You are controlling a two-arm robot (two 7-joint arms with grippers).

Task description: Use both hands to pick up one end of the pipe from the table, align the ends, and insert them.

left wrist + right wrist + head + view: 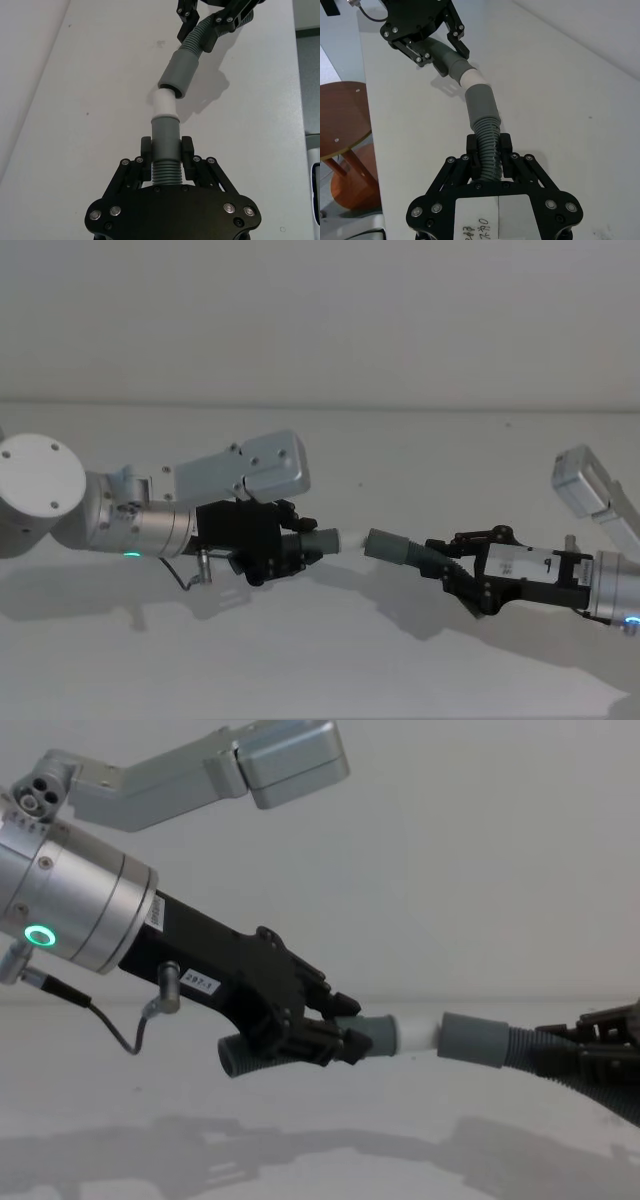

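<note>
Above the white bench point(330, 660), both pipe pieces are held in the air, end to end; the left tool point(296, 545) is clamped on the smooth grey collar of the left pipe piece point(165, 150), whose white spigot tip point(164, 104) points right; the right tool point(452, 560) is clamped on the ribbed part of the right pipe piece point(485, 130), whose grey cuff socket point(472, 1038) faces left; the spigot sits at the socket's mouth, roughly in line, with most of the white still showing.

two grippers: left gripper point(300, 545), right gripper point(445, 562), two pipe pieces point(318, 539) point(395, 546), one table point(400, 660)
</note>
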